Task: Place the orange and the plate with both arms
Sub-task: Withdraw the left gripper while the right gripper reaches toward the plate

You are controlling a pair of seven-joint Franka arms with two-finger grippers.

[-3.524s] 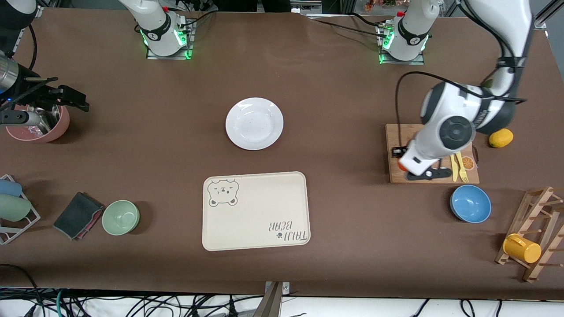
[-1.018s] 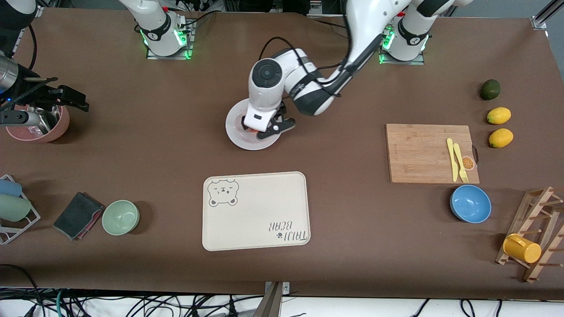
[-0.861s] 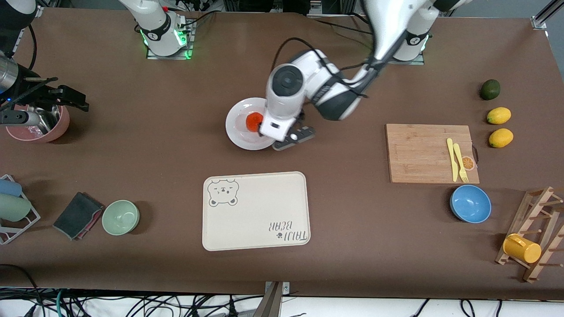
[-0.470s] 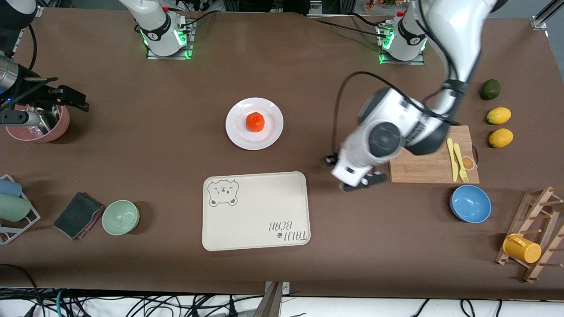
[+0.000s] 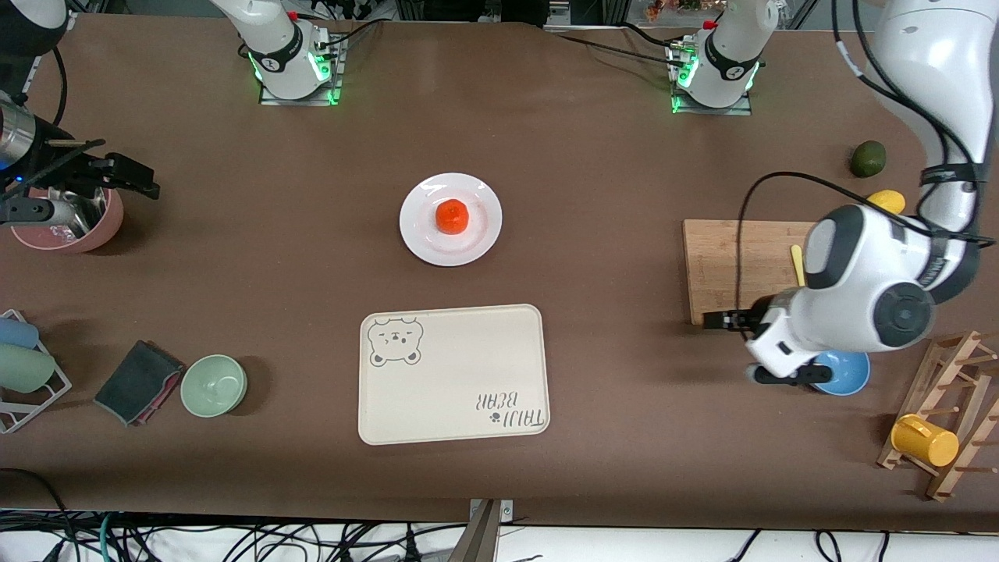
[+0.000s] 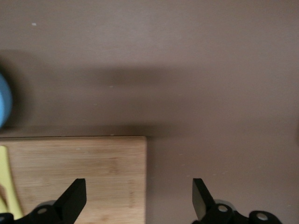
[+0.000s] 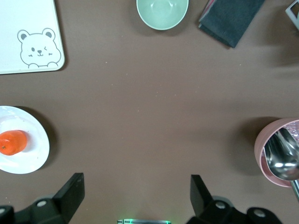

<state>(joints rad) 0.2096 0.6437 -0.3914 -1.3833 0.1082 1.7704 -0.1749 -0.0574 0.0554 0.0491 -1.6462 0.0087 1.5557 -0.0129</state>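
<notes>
Front view: the orange [image 5: 452, 215] sits in the middle of the white plate [image 5: 485, 233], which rests on the brown surface [image 5: 593, 195] between the two arm bases and the bear-printed tray [image 5: 453, 375]; the tray lies nearer the camera than the plate. The left end effector [image 5: 741, 347] hangs empty, fingers spread, over the bare surface at the corner of the wooden cutting board [image 5: 734, 265], beside the blue bowl [image 5: 847, 375]. The right end effector [image 5: 86, 176] waits over the pink bowl [image 5: 78, 230] at the right arm's end of the surface.

Left wrist view: both black fingers [image 6: 72, 200] stand wide apart with nothing between them, one over the cutting board, one over bare surface.

Right wrist view: its fingers [image 7: 70, 191] are also spread and empty. The plate [image 7: 39, 154] with the orange [image 7: 11, 142] shows toward the tray [image 7: 28, 56], well apart from this end effector; a green bowl [image 7: 162, 11] and a dark cloth [image 7: 231, 18] lie by the frame's edge.

Judged from this, the fruit is placed and the plate likely goes next to the tray. To do it well, the right arm should come low at the rim, pinch it firmly, and keep the plate level and slow so the round fruit does not roll off.
</notes>
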